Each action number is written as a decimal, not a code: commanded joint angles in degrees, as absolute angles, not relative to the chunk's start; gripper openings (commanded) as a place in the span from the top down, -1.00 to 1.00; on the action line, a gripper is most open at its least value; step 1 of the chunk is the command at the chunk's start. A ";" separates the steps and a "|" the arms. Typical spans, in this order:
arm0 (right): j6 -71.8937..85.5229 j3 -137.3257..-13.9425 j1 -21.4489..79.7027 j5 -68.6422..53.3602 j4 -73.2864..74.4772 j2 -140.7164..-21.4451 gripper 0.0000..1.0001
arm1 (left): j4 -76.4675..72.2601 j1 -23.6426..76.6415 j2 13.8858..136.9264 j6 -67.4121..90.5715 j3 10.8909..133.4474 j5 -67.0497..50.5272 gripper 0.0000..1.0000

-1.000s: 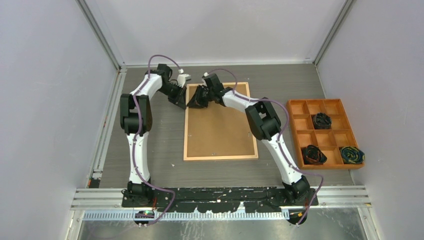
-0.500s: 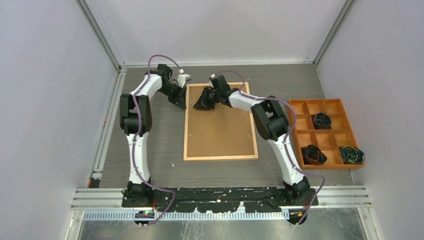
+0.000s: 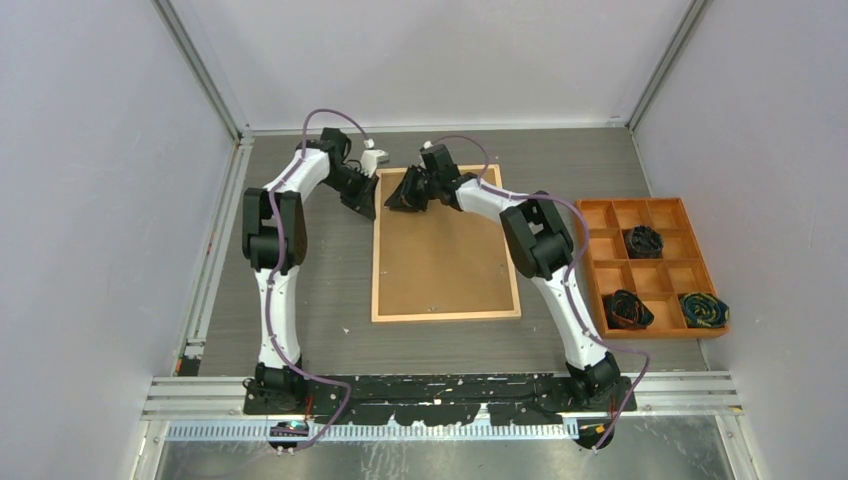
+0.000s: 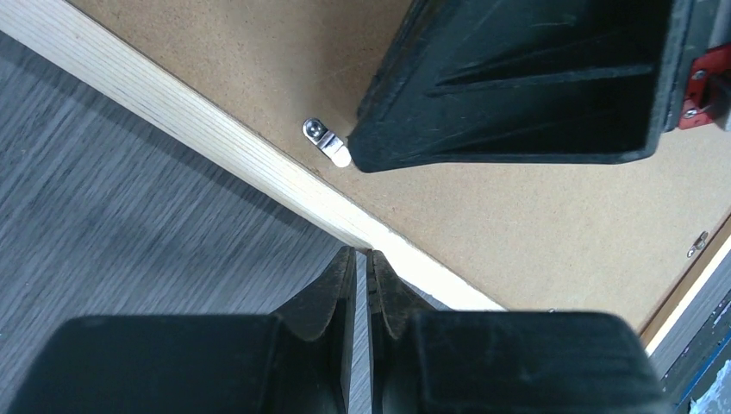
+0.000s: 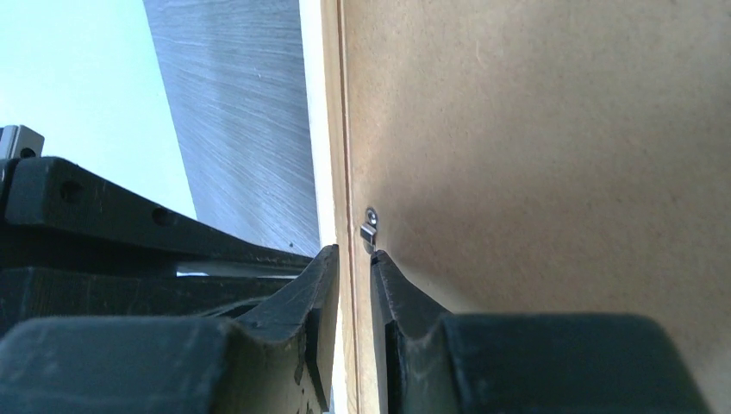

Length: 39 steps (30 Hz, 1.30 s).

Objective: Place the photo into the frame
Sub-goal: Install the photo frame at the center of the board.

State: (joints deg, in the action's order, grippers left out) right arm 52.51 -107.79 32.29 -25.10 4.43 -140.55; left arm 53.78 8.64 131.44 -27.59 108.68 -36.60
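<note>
A grey wood-grain table [image 3: 300, 300] carried the thin light-wood rectangular picture frame [image 3: 445, 316], which lay flat at its centre with the back facing up. The photo [image 3: 445, 255] sat inside the frame with its plain brown board back upward and its printed side hidden.

Two white-and-black robot arms reached from the near edge to the frame's far left corner, the left arm [image 3: 272, 250] outside the border and the right arm [image 3: 545, 250] across the board. An orange wooden compartment tray [image 3: 630, 201] stood well apart at the table's right, with three dark bundled items [image 3: 644, 240] in separate compartments.

The left gripper [image 4: 362, 254] had its black fingers pressed together with nothing between them. Its tips were at the outer edge of the frame's left border; contact could not be judged. The right gripper [image 5: 353, 254] showed its fingers narrowly apart, gripping nothing, poised over the seam between border and board. Just beyond its tips lay a small silver metal retaining clip [image 5: 369, 226], fixed on the board beside the border.
</note>
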 commanded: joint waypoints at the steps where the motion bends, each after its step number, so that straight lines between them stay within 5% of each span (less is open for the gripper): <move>1: 52.71 -111.85 33.27 -23.78 4.53 -141.17 0.49 | 55.24 10.20 132.67 -29.07 107.51 -35.17 0.80; 39: 50.16 -116.04 33.47 -21.21 10.05 -144.10 0.53 | 54.05 10.20 131.55 -29.66 106.17 -34.07 0.81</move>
State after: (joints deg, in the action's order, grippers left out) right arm 51.07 -113.30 33.28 -22.09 9.52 -142.98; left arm 53.47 8.75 131.11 -28.10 108.03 -36.47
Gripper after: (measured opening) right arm 0.238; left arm 0.098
